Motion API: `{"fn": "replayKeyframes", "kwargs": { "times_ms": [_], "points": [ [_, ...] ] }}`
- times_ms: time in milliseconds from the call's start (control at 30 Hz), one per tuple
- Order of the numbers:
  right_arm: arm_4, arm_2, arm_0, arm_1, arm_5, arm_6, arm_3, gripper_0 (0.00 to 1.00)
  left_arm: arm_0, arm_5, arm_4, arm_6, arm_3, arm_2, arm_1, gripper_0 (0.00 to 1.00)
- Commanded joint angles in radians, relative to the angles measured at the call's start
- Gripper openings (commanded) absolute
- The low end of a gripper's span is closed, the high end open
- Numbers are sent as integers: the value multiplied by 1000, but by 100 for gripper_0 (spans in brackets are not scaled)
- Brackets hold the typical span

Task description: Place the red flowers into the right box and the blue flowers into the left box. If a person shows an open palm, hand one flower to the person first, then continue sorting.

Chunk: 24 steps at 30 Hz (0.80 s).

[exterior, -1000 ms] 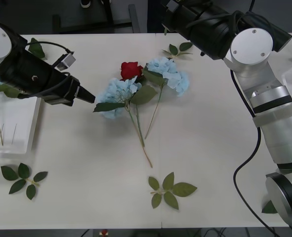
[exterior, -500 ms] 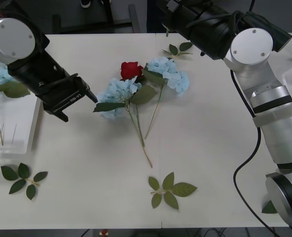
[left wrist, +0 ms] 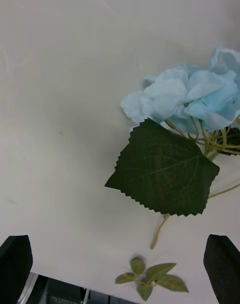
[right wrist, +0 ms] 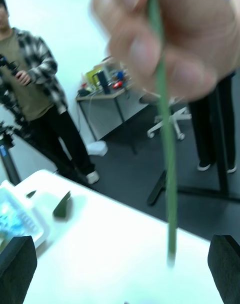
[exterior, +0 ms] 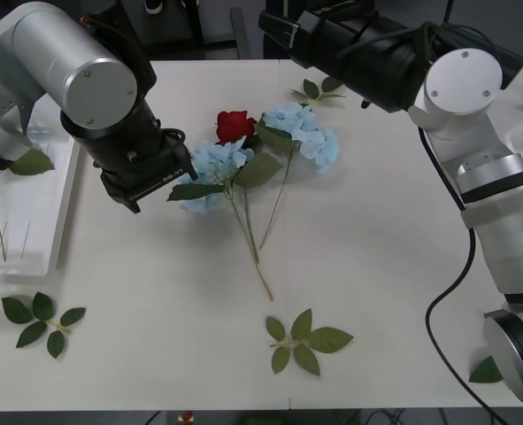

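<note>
My left end effector (left wrist: 120, 264) hovers spread over the nearest of the blue flowers (left wrist: 187, 102), at table centre — light, floppy, crushable; I'd pinch its stem at five o'clock of the head.

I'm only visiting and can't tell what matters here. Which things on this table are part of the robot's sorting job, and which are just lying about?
Part of the job:
- red flower
- blue flowers in the middle
- left box
- green stem pinched in a person's hand
- left gripper, open above a blue flower
- right gripper, open

Lying about:
- loose leaf sprigs on the table
</note>
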Motion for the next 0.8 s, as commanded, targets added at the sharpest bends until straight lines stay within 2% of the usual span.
{"fn": "replayKeyframes", "kwargs": {
  "times_ms": [33, 267, 333, 500, 667, 800],
  "points": [
    [-70, -8, 65, -99, 74, -39, -109, 100, -32, 9, -81, 135, -50, -59, -36, 100],
    [-263, -8, 199, -251, 177, -54, -136, 100, -32, -47, -204, 232, -27, -144, -102, 100],
    [-263, -8, 254, -300, 188, -79, -125, 100, -32, -68, -242, 239, 6, -167, -132, 100],
    [-179, -8, 312, -361, 237, -114, -76, 100, -35, -102, -285, 250, 73, -178, -177, 100],
    [-105, -6, 331, -379, 320, -191, 27, 100, -40, -159, -341, 252, 148, -198, -214, 100],
    [-48, -6, 326, -336, 349, -285, 91, 100, -40, -203, -387, 252, 211, -210, -244, 100]
  ]
}}
